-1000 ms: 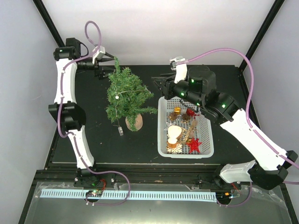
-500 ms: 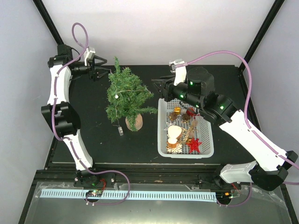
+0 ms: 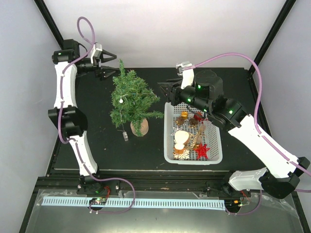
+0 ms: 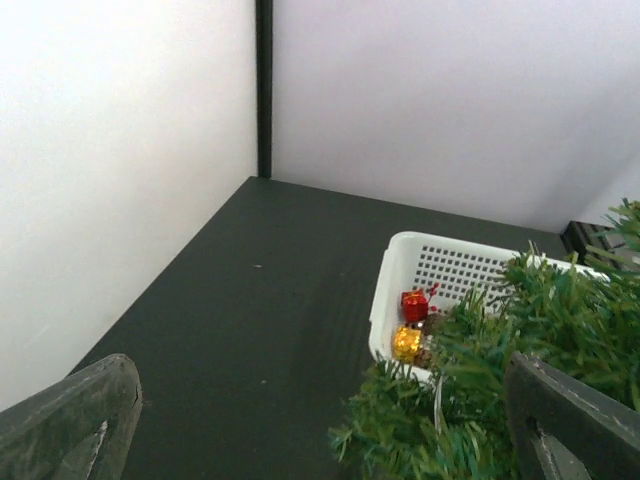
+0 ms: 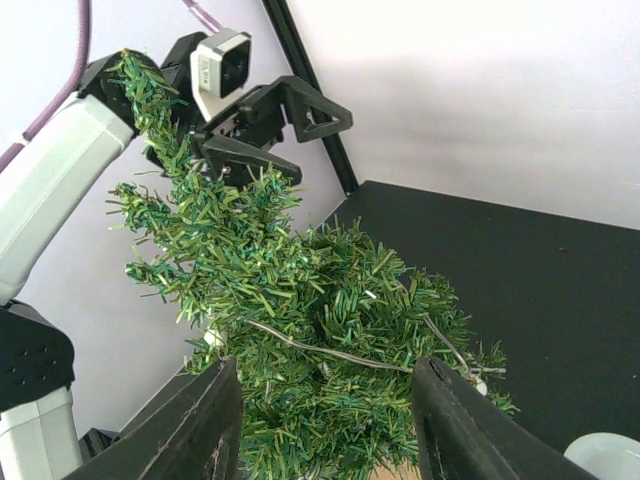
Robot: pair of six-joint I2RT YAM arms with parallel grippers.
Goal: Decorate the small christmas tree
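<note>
The small dark green bristly christmas tree [image 3: 132, 99] is standing on its round brown wooden base [image 3: 140, 127] left of centre on the black table [image 3: 92, 121], the left tool [image 3: 113, 64] gaping empty by its tip, the right tool [image 3: 164, 92] gaping empty between it and the white plastic basket [image 3: 194, 161] of ornaments [image 3: 190, 133]. Lifting 1 ornament by its loop, the other tool steadying the tree, is looking wisest. No writing is showing.

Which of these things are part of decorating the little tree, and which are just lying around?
Part of the job: small christmas tree and the small pale block wired to it; white basket; the ornaments in it, such as the red star and gold ornament.
Just lying about, it seems: white slotted strip near the arms' bases.
</note>
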